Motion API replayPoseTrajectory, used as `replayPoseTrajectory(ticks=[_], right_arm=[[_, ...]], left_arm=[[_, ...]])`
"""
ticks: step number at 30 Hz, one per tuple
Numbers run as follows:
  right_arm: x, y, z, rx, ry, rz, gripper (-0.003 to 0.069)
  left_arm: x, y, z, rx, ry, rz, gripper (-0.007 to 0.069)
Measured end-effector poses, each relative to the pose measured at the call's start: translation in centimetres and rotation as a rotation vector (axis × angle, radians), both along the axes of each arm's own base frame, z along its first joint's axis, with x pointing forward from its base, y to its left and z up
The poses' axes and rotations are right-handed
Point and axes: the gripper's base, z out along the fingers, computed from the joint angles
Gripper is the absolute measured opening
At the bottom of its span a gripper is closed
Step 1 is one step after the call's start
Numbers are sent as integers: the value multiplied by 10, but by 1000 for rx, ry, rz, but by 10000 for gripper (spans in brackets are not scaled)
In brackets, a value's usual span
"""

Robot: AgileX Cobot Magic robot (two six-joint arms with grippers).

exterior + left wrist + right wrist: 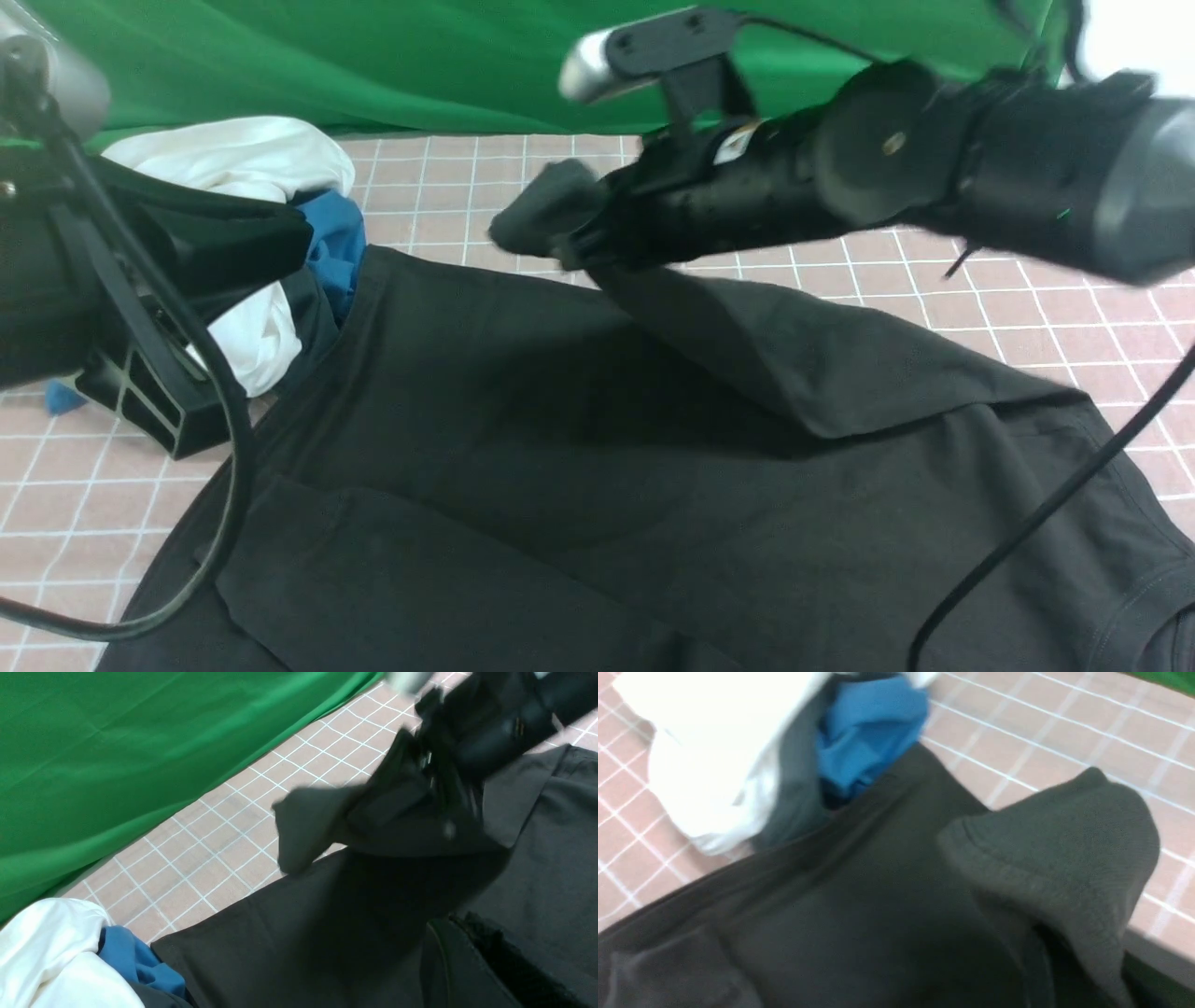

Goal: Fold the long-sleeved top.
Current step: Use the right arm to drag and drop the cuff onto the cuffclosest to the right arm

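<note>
The long-sleeved top (523,448) is very dark, a brown-black all over, with no pattern. Its cuff (1064,858) looks a bit more grey. The bench (448,187) is dusty pink with thin white lines that make squares. The curtain (373,56) is bright green. In the pile there is a white cloth (233,159), a blue cloth (336,238) and a dark grey cloth (796,798). The left arm (37,271) and the right arm (840,177) are black. The right arm has a small gold dot (893,143), and its camera has a silver tip (586,73). The cable (1046,523) is black.
</note>
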Motion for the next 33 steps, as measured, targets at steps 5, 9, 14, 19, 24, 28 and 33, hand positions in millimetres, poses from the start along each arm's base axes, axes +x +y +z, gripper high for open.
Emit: replayPoseTrajectory(ticks=[5,9,14,19,24,28,33], right_arm=[[-11,27,-16,-19,-29,60,43],[-14,36,-27,-34,-19,78,47],[-21,47,-34,-40,-15,102,101],[-42,64,-37,-57,18,178,421],[-69,80,-40,-91,76,278,633],[-85,82,-25,-100,76,346,574],[-93,60,16,-133,23,380,322]], left_arm=[[0,0,0,0,0,0,18],[0,0,0,0,0,0,18],[0,0,0,0,0,0,18],[0,0,0,0,0,0,18],[0,0,0,0,0,0,18],[0,0,0,0,0,0,18],[-2,-1,-2,7,29,-19,18]])
